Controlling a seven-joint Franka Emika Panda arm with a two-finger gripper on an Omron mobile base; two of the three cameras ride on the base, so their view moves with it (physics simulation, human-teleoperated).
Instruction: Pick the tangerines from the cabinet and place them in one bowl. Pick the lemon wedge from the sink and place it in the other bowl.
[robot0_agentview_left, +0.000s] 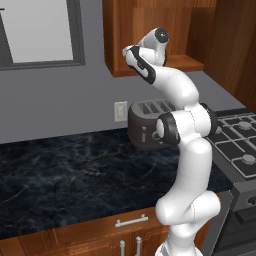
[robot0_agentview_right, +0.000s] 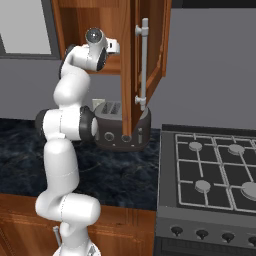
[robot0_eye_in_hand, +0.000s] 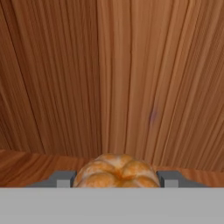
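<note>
At bottom centre of the hand view, the gripper (robot0_eye_in_hand: 116, 179) clamps a bread roll (robot0_eye_in_hand: 116, 171) across its middle; light, round, slightly soft, likely to roll.

Bread roll (robot0_eye_in_hand: 117, 171) sits between fingertips (robot0_eye_in_hand: 61, 178), no spare room either side. Ahead of fingers: cabinet (robot0_eye_in_hand: 131, 78) back wall, close, blocks further reach. Beneath fingers: wooden shelf floor. Below nook, under hand: toaster (robot0_agentview_right: 122, 129) on counter. Right of fingers: open cabinet door (robot0_agentview_right: 145, 60) hems path.
</note>
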